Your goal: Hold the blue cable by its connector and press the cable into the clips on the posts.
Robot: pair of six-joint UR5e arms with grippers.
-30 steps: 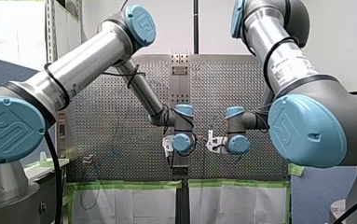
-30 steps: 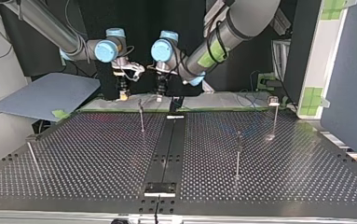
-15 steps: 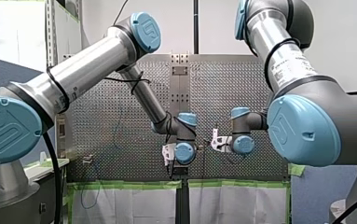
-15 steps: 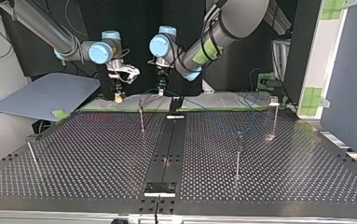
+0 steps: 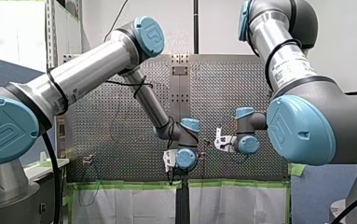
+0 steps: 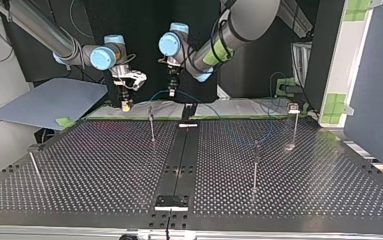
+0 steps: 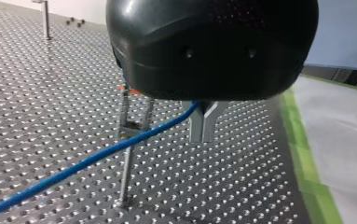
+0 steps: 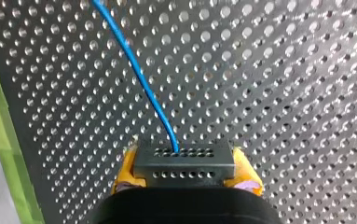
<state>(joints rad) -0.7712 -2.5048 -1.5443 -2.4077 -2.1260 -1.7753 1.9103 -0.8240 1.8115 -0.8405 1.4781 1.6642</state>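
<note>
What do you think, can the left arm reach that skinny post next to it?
Probably yes: my left gripper hangs just beside the post, nothing stands between them, and the blue cable it grips runs right past the post's clip.

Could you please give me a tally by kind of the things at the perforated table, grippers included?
4 thin metal posts
1 blue cable
1 black perforated connector
2 two-finger grippers: my left gripper, my right gripper
Total: 8
</note>
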